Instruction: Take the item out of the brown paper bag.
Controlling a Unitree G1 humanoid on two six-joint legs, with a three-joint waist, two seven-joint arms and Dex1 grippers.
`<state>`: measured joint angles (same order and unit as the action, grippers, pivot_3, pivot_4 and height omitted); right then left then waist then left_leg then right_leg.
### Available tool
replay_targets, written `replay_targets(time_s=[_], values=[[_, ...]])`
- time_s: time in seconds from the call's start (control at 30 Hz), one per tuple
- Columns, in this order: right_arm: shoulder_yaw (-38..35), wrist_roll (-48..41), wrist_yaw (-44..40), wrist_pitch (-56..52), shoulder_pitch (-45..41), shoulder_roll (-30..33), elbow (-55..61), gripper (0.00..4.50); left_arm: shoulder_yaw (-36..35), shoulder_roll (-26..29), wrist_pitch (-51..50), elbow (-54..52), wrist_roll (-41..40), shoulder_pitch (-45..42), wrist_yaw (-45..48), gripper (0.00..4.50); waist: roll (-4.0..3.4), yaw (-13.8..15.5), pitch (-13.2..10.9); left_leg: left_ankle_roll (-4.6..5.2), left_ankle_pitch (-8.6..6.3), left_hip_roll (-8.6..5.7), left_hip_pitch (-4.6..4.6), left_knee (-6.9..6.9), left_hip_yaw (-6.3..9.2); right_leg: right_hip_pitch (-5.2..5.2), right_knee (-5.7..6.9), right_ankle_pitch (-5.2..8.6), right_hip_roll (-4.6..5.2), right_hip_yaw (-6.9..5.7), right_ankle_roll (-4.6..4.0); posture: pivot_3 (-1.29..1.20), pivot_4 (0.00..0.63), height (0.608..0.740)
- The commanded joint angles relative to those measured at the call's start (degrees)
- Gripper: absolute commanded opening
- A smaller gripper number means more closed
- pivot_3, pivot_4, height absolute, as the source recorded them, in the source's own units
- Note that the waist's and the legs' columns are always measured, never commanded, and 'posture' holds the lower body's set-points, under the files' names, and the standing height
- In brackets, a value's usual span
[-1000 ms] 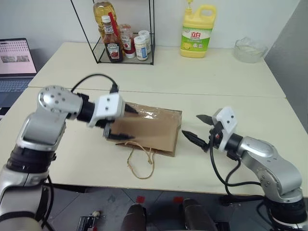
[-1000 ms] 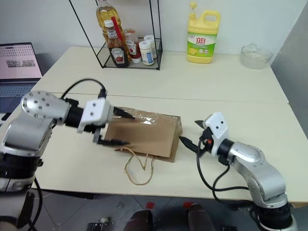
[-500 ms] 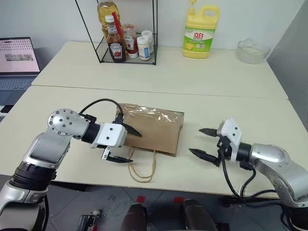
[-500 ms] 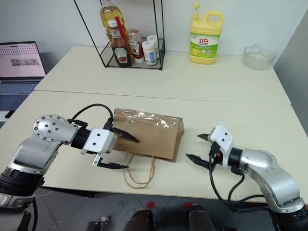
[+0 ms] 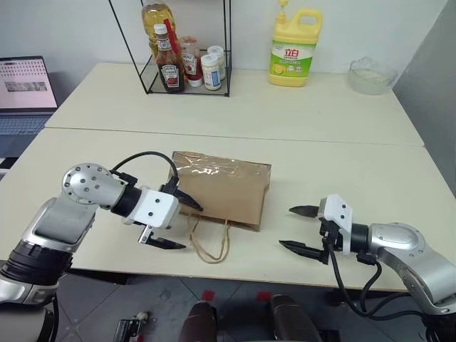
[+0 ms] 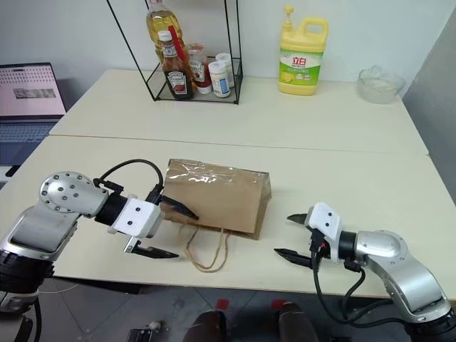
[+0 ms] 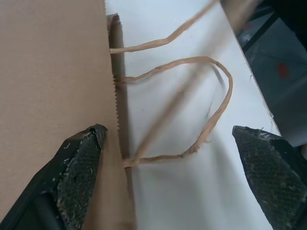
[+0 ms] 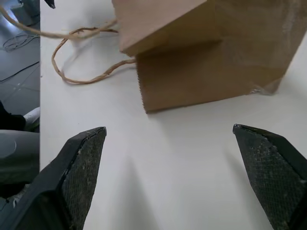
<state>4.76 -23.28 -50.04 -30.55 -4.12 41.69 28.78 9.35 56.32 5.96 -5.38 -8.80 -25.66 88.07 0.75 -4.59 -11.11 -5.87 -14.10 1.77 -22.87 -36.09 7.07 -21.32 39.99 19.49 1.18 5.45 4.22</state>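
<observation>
A large cream table (image 5: 335, 128) fills the scene, made of two tops joined along a seam running side to side. Behind it stands a pale wall; a grey panel rises at the far right. Dark floor shows below the table's near edge.

The widest bare stretch lies at the right, between the bag and the right-hand edge, and across the far top's middle.

At the far left, off the table, an open laptop (image 5: 25, 89) shows a lit screen. On the far top, a black wire rack (image 5: 187, 50) holds an oil bottle, a white-capped ketchup bottle (image 5: 167, 68) and small jars. A yellow detergent jug (image 5: 292, 50) stands to its right, and a clear glass bowl (image 5: 370, 73) sits near the far right corner.

The brown paper bag (image 5: 226, 191) lies flat on the near top, its mouth toward the near edge, with tan rope handles (image 5: 211, 242) looping out almost to that edge. The item is not visible; whether it is inside cannot be told.

The left gripper (image 5: 173, 224) has its jaws spread wide, empty, at the bag's left near corner, one finger over the paper. The right gripper (image 5: 301, 229) is also spread wide and empty, pointing at the bag from the right, apart from it.
</observation>
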Motion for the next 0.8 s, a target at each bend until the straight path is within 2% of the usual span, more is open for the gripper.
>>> replay_targets(time_s=[0.03, 0.1, 0.2, 0.3, 0.43, 0.6, 0.7, 0.8], values=[[0.1, 0.1, -0.4, 0.8, -1.9, 0.3, 1.4, 4.45, 0.2, -0.8, 1.6, -0.5, 0.5, -0.3, -1.6, 4.50, 0.00, 0.0, 0.0, 0.00, 0.00, 0.00, 0.00, 0.00, 0.00, 0.00, 0.00, 0.00, 0.00, 0.00, 0.00, 0.00, 0.150, 0.740], [1.1, 0.4, -0.6, 1.1, -2.3, 0.0, 1.7, 4.45, 0.6, -2.6, 0.3, -1.1, 0.0, -0.2, -3.0, 4.50, 0.00, 0.0, 0.0, 0.00, 0.00, 0.00, 0.00, 0.00, 0.00, 0.00, 0.00, 0.00, 0.00, 0.00, 0.00, 0.00, 0.150, 0.740], [3.8, 3.3, -2.8, 4.9, -1.3, 1.5, 2.0, 4.50, 0.4, -5.9, -3.5, -2.1, -1.8, -0.9, -5.5, 3.89, 0.00, 0.0, 0.0, 0.00, 0.00, 0.00, -0.01, 0.00, 0.02, 0.01, -0.01, 0.00, 0.00, -0.03, 0.00, 0.00, 0.150, 0.740], [6.7, 7.1, -5.3, 10.8, -0.3, 2.7, 0.2, 4.50, -0.8, -8.1, -11.4, -3.1, -5.1, -2.9, -7.1, 2.97, 0.01, 0.0, 0.0, 0.00, 0.00, 0.00, -0.03, -0.01, 0.04, 0.00, -0.01, 0.00, 0.00, -0.05, 0.00, 0.00, 0.150, 0.740], [10.5, 11.5, -7.7, 20.1, -0.5, 2.2, -3.1, 4.50, -2.4, -8.4, -20.3, -3.5, -9.5, -6.0, -8.1, 1.69, 0.04, -0.2, 0.0, 0.00, 0.00, -0.01, 0.01, -0.03, 0.05, 0.03, 0.02, 0.00, -0.01, -0.06, 0.01, 0.00, 0.150, 0.740], [13.8, 17.1, -9.3, 38.5, -2.3, -0.5, -9.3, 4.50, -3.0, -8.0, -24.4, -3.4, -11.0, -7.3, -9.1, 0.05, 0.03, -0.3, 0.0, 0.00, 0.00, 0.00, 0.04, -0.03, 0.05, 0.04, 0.02, 0.00, -0.01, -0.06, 0.01, 0.00, 0.150, 0.740], [16.1, 19.9, -10.8, 52.4, -3.9, -2.1, -15.6, 4.50, -3.2, -8.2, -25.7, -3.4, -11.2, -7.3, -9.9, 0.05, 0.05, -0.2, 0.0, -0.01, 0.01, 0.00, 0.03, -0.04, 0.05, 0.05, 0.01, 0.00, 0.00, -0.08, 0.00, 0.00, 0.150, 0.740], [18.0, 20.3, -12.0, 61.3, -6.0, -4.1, -22.0, 4.50, -3.4, -8.7, -27.2, -3.0, -11.5, -7.7, -11.3, 0.05, 0.05, -0.2, 0.0, -0.01, 0.01, 0.00, 0.05, -0.05, 0.05, 0.08, 0.02, 0.00, 0.00, -0.07, 0.00, 0.00, 0.150, 0.740]])
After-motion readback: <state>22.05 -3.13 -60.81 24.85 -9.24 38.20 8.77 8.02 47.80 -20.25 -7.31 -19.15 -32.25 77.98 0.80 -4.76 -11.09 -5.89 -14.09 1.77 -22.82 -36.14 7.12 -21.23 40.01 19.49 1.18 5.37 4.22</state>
